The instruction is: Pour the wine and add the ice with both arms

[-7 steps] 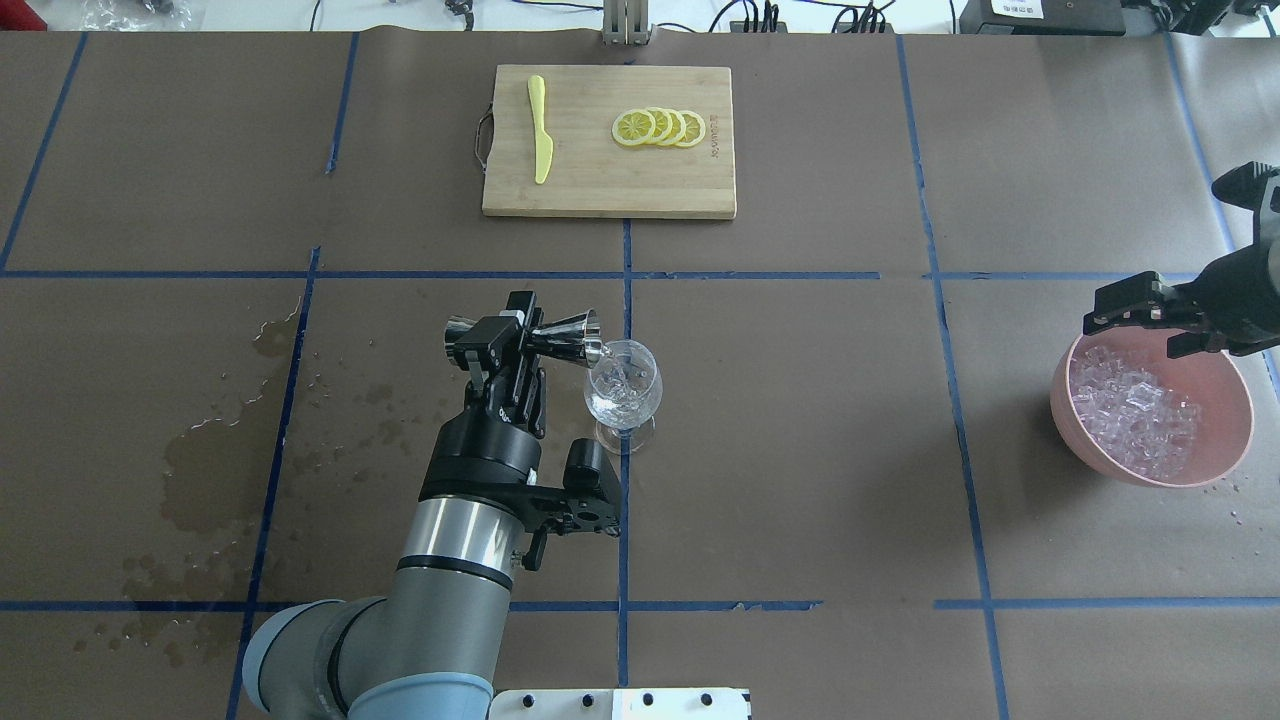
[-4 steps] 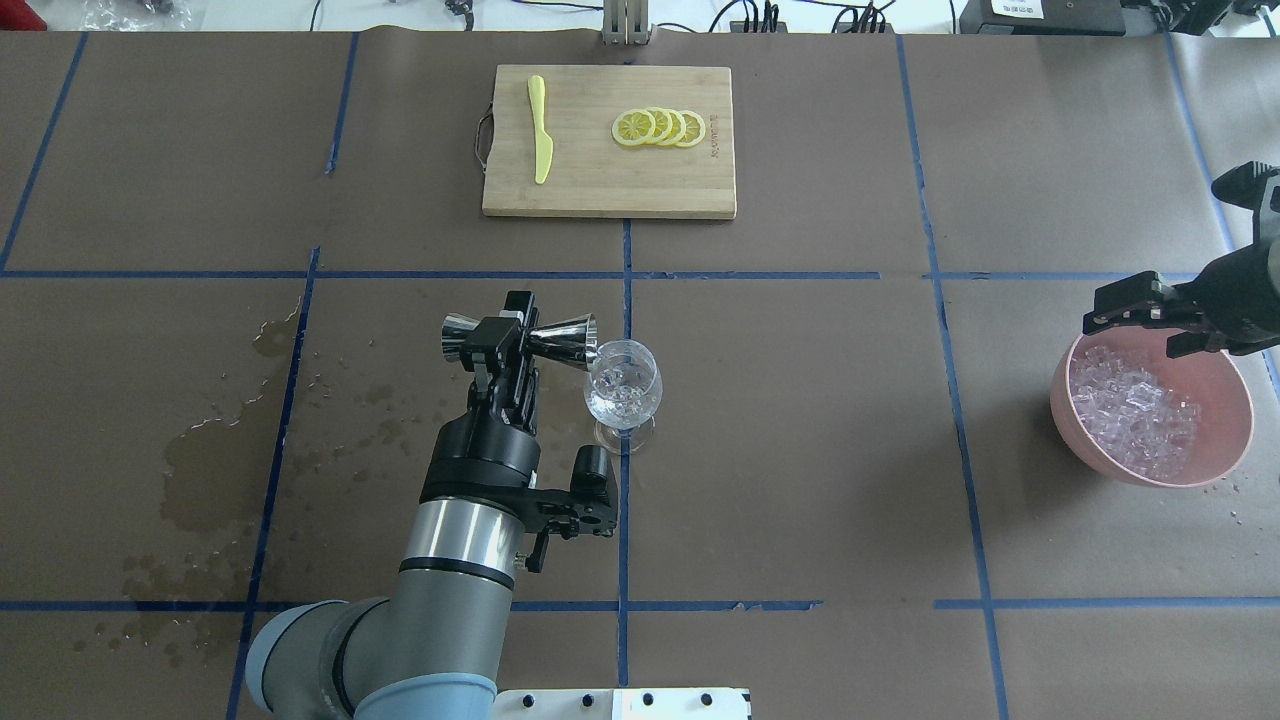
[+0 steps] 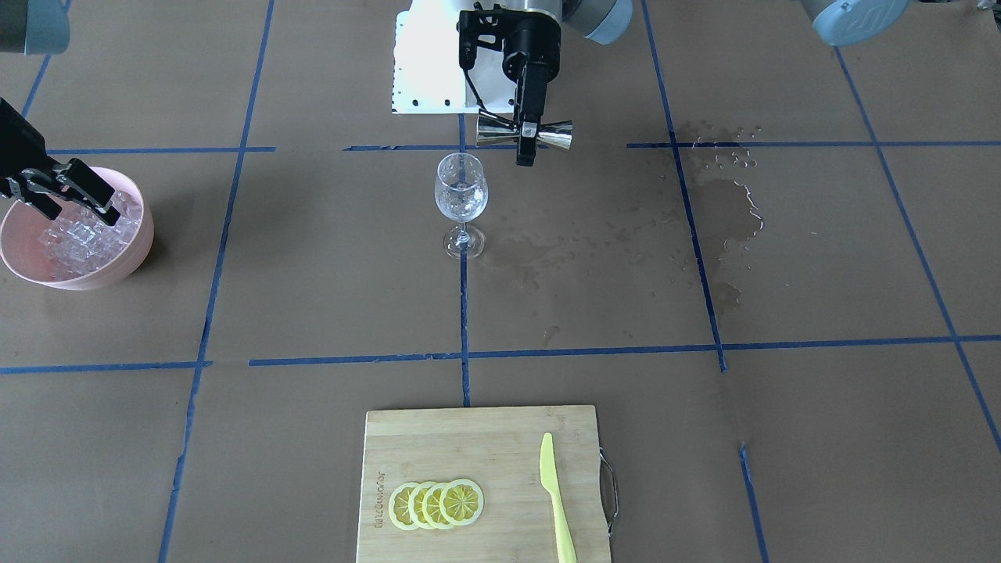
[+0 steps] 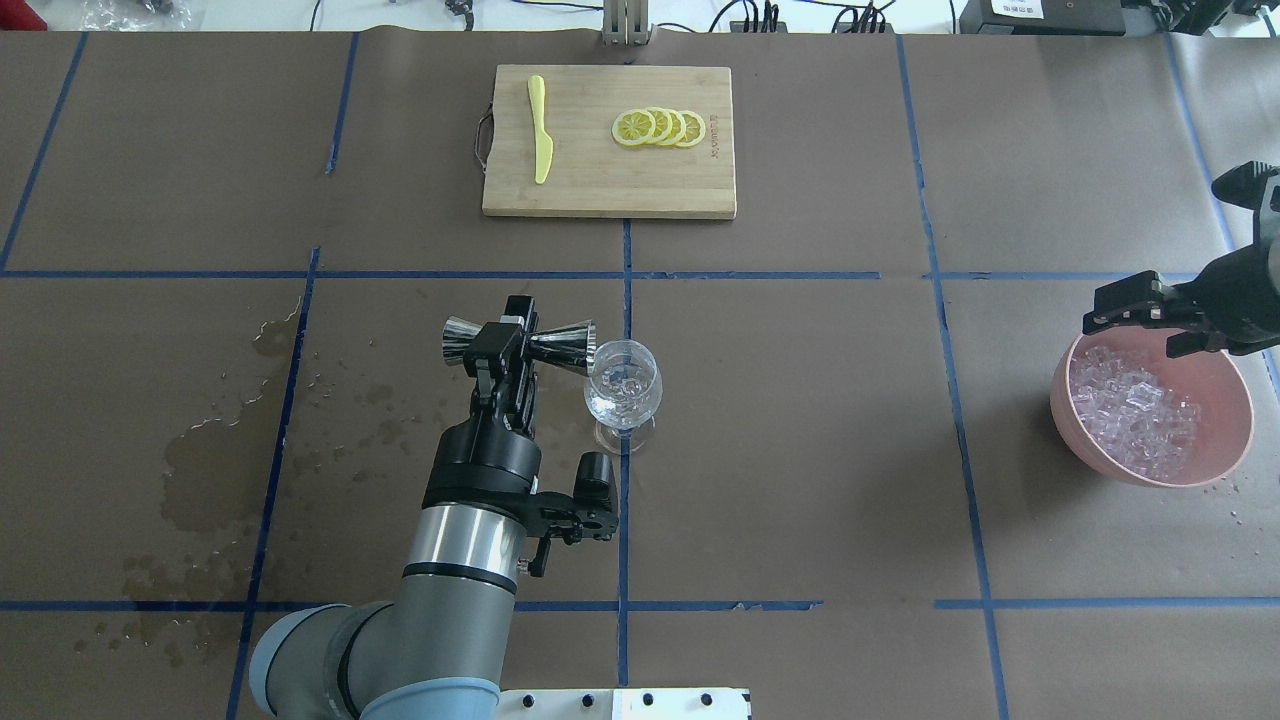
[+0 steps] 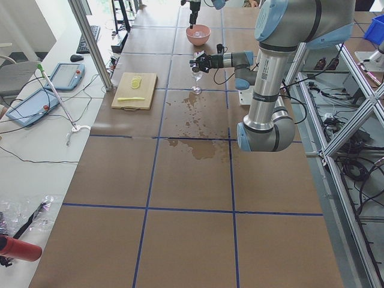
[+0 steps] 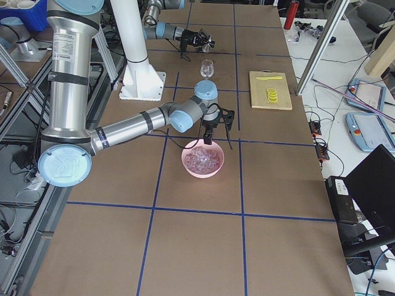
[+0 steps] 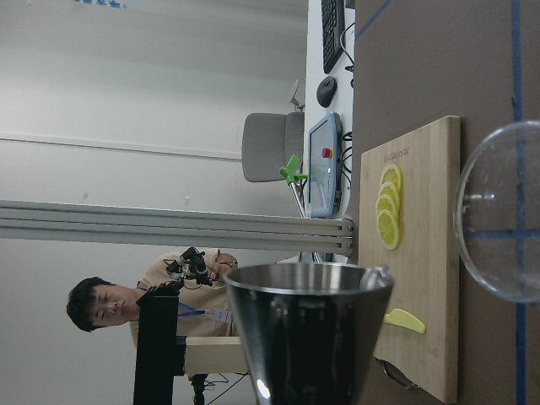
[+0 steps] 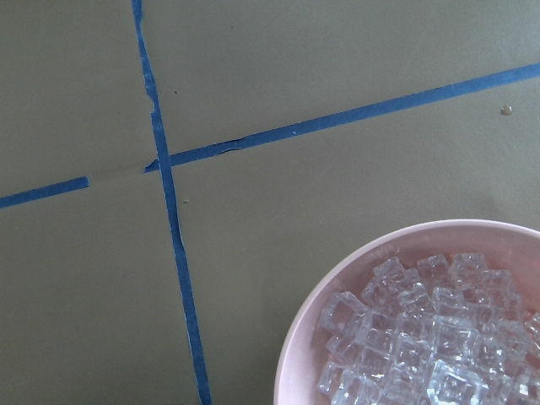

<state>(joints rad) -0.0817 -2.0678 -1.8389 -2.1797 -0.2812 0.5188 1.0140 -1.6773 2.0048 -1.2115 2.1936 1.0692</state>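
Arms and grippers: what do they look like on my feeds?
Both the left arm and right arm have silver-grey tube links and light blue joint caps, one cap bearing a logo. The left gripper and right gripper are black with two fingers; a thin black cable loops by the left wrist.

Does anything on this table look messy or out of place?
Yes: dark wet patches and droplets stain the brown table cover beside the left arm, away from the wine glass. It looks like spilled liquid. Nothing else seems disturbed.
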